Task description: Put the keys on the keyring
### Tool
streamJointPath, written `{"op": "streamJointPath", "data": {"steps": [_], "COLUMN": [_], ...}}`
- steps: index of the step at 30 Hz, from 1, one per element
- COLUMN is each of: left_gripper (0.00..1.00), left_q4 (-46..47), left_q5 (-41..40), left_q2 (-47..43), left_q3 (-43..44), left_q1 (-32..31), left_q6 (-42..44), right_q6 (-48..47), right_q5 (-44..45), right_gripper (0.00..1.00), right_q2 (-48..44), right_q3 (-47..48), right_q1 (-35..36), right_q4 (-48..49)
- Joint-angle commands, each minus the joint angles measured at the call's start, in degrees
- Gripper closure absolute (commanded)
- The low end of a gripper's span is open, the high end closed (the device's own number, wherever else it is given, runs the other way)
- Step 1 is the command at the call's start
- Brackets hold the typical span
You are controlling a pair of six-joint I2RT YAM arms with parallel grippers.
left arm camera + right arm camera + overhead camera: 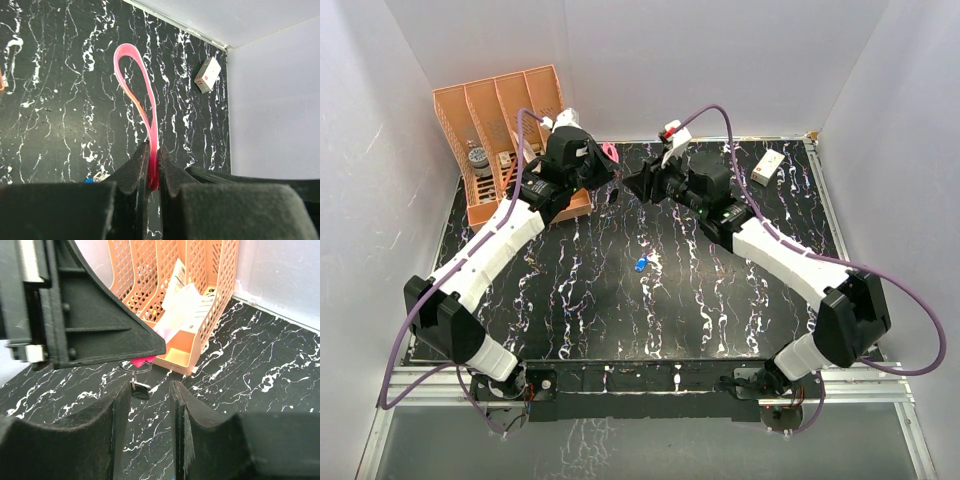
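My left gripper (153, 165) is shut on the red-pink keyring strap (135, 85), whose loop stands up beyond the fingertips; it shows pink in the top view (611, 152). In the right wrist view the strap's end (141, 360) pokes out under the left gripper with a thin metal ring (135, 368), and the dark key (140, 389) hangs from that ring. My right gripper (148, 397) is open, its fingertips just short of the dark key. The blue-headed key (640, 264) lies loose on the black marbled table, between the arms.
An orange mesh file rack (505, 130) with papers stands at the back left, close behind the left gripper. A small white box (767, 166) lies at the back right. White walls enclose the table on three sides.
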Motion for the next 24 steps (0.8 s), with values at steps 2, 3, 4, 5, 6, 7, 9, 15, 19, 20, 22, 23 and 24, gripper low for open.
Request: {"op": "streamJointPath", "data": {"steps": [2,3,4,5,6,7,9,15,19,20,22,23,24], "left_gripper": [1.00,1.00,1.00,1.00,1.00,1.00,1.00,1.00,1.00,1.00,1.00,1.00,1.00], "left_q4": [-0.30,0.00,0.50,1.58,2.64,3.88,6.63,22.46,35.26,36.43,37.15,37.85,38.95], "left_q5": [-4.73,-5.79,-6.91,-8.11,-9.29,-10.48,-13.50,-21.83,-24.24,-24.36,-24.26,-23.80,-23.27], "left_q2": [-1.75,-2.14,-2.61,-3.39,-4.10,-4.81,-6.68,-15.51,-20.32,-20.51,-20.18,-19.92,-19.63], "left_q3": [1.60,1.34,0.94,0.32,-0.48,-1.38,-3.58,-17.21,-26.19,-26.74,-27.08,-27.36,-27.80], "left_q1": [0.13,0.15,0.17,0.10,0.09,0.18,0.12,0.14,0.19,0.12,0.09,0.17,0.21], "left_q6": [2.94,3.50,3.88,4.44,4.90,5.38,6.06,4.41,2.78,2.51,1.71,1.38,0.93], "right_q6": [0.77,1.03,1.34,1.41,1.78,2.45,4.09,8.56,9.58,9.59,9.90,9.90,9.98], "right_q5": [2.61,3.04,3.42,3.80,4.07,4.11,4.04,2.96,2.88,2.81,2.64,2.20,1.80], "right_gripper": [0.61,0.60,0.58,0.58,0.57,0.55,0.51,0.48,0.48,0.48,0.48,0.48,0.48], "right_q2": [-6.03,-6.57,-7.00,-7.15,-7.11,-6.99,-6.56,-5.79,-5.83,-5.74,-5.49,-5.32,-5.15], "right_q3": [-0.58,-1.01,-1.40,-1.60,-1.66,-1.66,-1.58,-3.55,-4.62,-4.71,-4.95,-5.16,-5.30], "right_q1": [-0.16,-0.22,-0.18,-0.20,-0.16,-0.16,-0.15,-0.15,-0.15,-0.18,-0.16,-0.18,-0.16], "right_q4": [2.46,2.31,1.76,1.00,-0.02,-0.88,-2.94,-6.20,-7.81,-8.25,-9.00,-9.16,-9.45]}}
